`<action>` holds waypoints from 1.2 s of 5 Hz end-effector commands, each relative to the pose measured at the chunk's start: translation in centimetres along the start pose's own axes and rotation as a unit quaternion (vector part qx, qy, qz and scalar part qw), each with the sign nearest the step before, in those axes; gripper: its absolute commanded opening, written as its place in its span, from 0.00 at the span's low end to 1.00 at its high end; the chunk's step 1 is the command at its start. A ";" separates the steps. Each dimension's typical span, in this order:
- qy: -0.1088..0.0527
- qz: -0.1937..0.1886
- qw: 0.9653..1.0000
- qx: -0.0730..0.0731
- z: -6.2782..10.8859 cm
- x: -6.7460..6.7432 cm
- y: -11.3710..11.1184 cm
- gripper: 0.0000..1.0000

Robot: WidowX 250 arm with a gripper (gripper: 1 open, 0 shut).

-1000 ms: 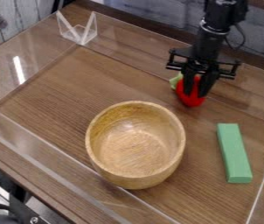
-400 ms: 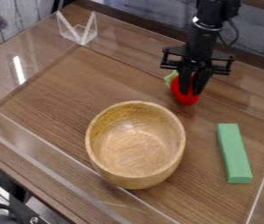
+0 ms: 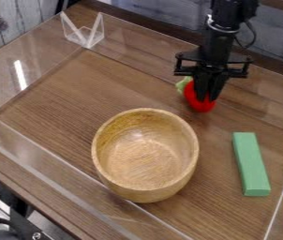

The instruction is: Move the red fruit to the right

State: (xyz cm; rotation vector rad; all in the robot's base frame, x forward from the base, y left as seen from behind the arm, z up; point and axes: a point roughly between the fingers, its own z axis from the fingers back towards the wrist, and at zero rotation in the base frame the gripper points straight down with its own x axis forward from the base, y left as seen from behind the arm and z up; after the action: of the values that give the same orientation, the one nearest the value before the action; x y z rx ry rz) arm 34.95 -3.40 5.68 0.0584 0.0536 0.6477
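Camera view: fruit pinched under a downward gripper.
Nearest, a wooden bowl [image 3: 145, 154] and green block [image 3: 249, 163] sit below the fingers; beyond, the gripper [image 3: 208, 95] closes on the red fruit [image 3: 201, 101], resting on the table [image 3: 69, 98].

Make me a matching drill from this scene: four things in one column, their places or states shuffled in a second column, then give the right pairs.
Things:
1. red fruit
2. wooden bowl
3. green block
4. gripper

Places or states:
A. lies flat near the right edge of the table
B. stands empty at the middle front
C. points down from above, fingers around the fruit
D. sits on the table behind the bowl, under the black arm

Pairs: 1-D, 2-B, 3-A, 4-C
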 end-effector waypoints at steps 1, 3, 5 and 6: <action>-0.028 0.040 0.998 -0.030 2.2 1.1 -0.1 0.00; -0.024 0.041 0.998 -0.032 1.3 3.2 -0.7 0.00; -0.012 0.050 0.998 -0.034 1.4 1.9 -1.4 1.00; -0.007 0.048 0.998 -0.035 2.1 1.9 -0.7 1.00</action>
State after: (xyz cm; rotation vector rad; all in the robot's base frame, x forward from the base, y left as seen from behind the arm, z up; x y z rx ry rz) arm 36.24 -3.15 4.77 0.0339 0.0899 0.7394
